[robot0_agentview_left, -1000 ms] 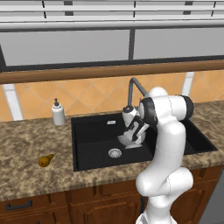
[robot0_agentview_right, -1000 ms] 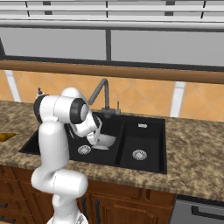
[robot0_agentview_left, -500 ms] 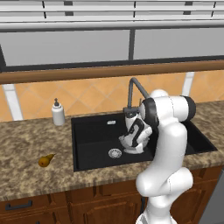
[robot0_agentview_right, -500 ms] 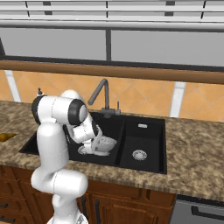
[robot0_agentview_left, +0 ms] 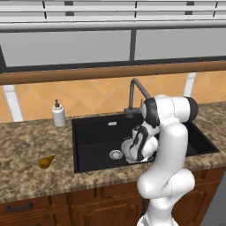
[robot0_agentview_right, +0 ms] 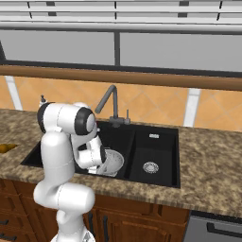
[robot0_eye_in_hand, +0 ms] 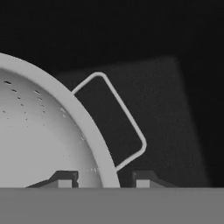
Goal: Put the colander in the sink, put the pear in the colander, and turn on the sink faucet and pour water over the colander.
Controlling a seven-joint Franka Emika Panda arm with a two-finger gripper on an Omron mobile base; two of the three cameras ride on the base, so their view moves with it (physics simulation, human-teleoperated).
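At near counter left: pear [robot0_agentview_left: 45, 162] lying untouched | mid, wide basin of sink [robot0_agentview_left: 90, 134]: gripper [robot0_eye_in_hand: 105, 178] straddling colander [robot0_agentview_left: 133, 150] rim, fingers open, lowered since a second ago, near floor – backing away likely next | far: sink faucet [robot0_agentview_left: 135, 95] off

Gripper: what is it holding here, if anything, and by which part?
The gripper holds nothing; its open fingers straddle the colander's rim, one finger inside the bowl and one outside, next to the wire handle, low in the sink's wide basin.
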